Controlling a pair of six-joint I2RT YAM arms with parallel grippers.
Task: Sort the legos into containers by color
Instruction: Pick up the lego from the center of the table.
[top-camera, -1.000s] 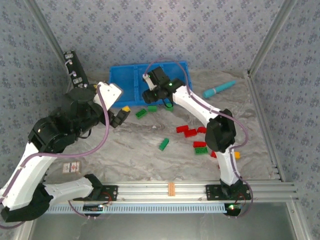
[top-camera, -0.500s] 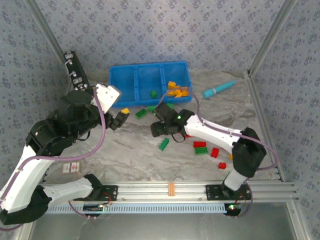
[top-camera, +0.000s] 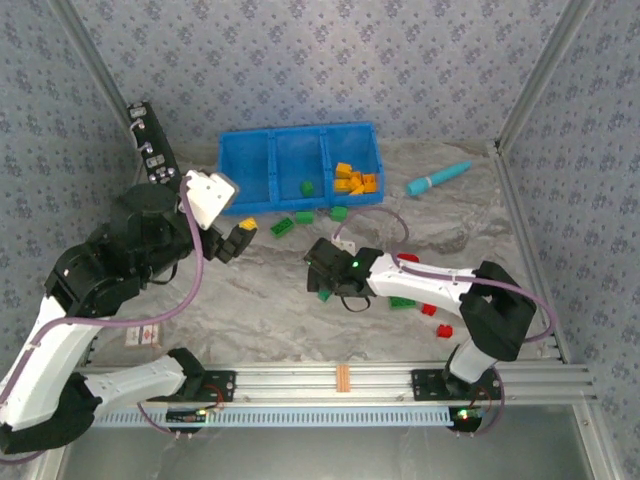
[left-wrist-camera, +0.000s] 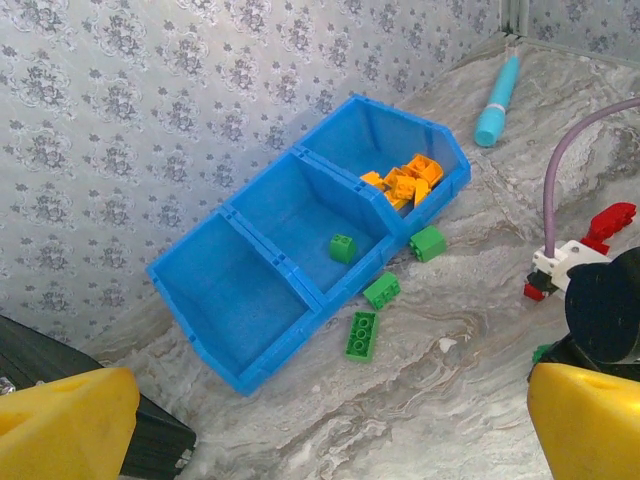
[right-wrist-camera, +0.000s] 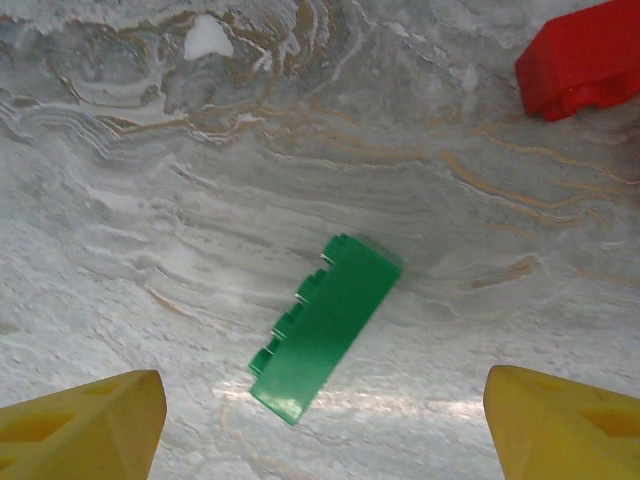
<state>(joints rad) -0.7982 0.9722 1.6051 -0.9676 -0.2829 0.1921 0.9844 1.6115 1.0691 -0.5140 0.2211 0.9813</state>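
Across the worktop (top-camera: 260, 290) red and green bricks (top-camera: 282, 227) lie loose, orange ones (top-camera: 354, 180) and one green (top-camera: 306, 187) in the bin (top-camera: 250, 175), right pincer (right-wrist-camera: 320, 430) wide above another green brick (right-wrist-camera: 325, 325).

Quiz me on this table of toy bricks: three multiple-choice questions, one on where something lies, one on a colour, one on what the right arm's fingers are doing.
1. Seen from above, which compartment of the blue bin holds the lone green brick?
A. left
B. middle
C. right

2. What colour are the bricks in the bin's right compartment?
A. red
B. green
C. orange

3. How do the right arm's fingers stand?
A. shut tight with nothing between them
B. open, with a long green brick lying on the table between them, untouched
C. clamped on the bin's rim

Answers:
1 B: the lone green brick sits between the two dividers.
2 C: the orange bricks are piled there.
3 B: the wrist view shows both yellow fingers wide apart, clear of the brick.
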